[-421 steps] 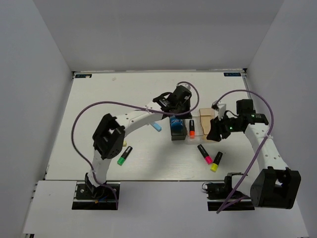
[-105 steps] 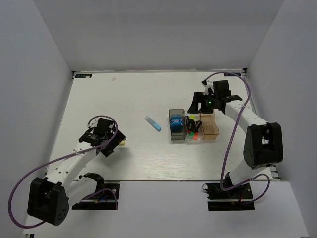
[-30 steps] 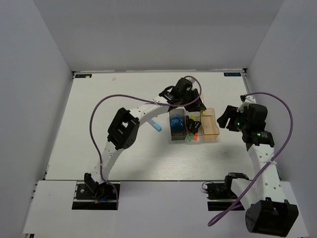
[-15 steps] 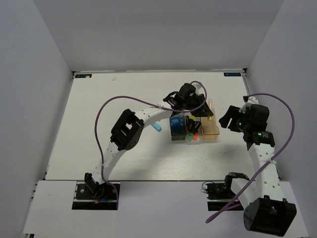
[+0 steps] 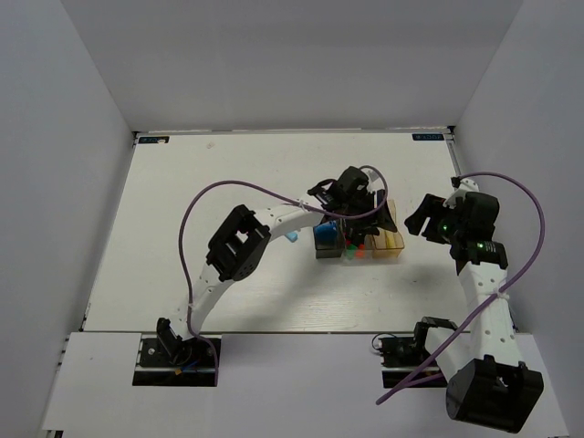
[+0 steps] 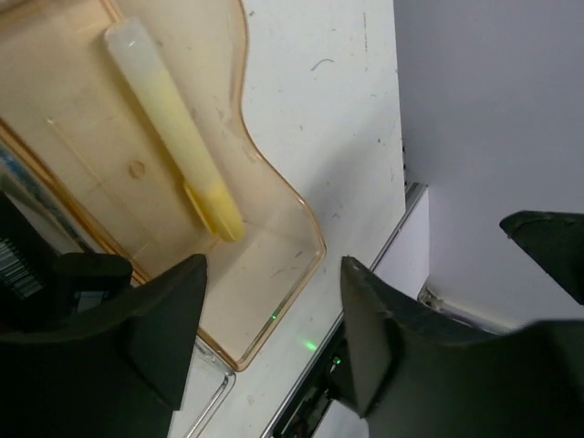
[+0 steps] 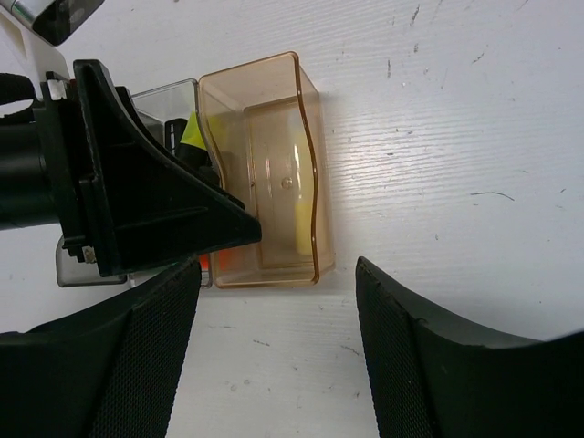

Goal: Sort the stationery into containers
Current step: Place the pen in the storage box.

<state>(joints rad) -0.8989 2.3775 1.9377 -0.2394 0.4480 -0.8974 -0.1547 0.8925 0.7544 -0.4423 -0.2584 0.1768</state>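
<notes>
1. The cream piece [image 6: 169, 128] lies flat on the floor of the tan bin [image 6: 265, 265], touching neither finger. I judge it is now where it belongs.
2. The left gripper [image 6: 274, 283] hangs just over that bin. Its jaws are apart with nothing between them, which looks like a let-go pose.
3. The right gripper [image 7: 278, 274] hovers beside the tan bin's outer side with its jaws wide and empty. It is probably held off so the two arms do not meet.
4. The markers [image 5: 353, 246] sit in the clear bin and the tape [image 5: 324, 237] in the dark bin. The blue stick [image 5: 292, 236] lies on the table [image 5: 201, 201] left of the bins, not yet sorted.
5. From above, the left arm covers most of the bins, so the markers cannot be counted. Only one end of the stick shows.
</notes>
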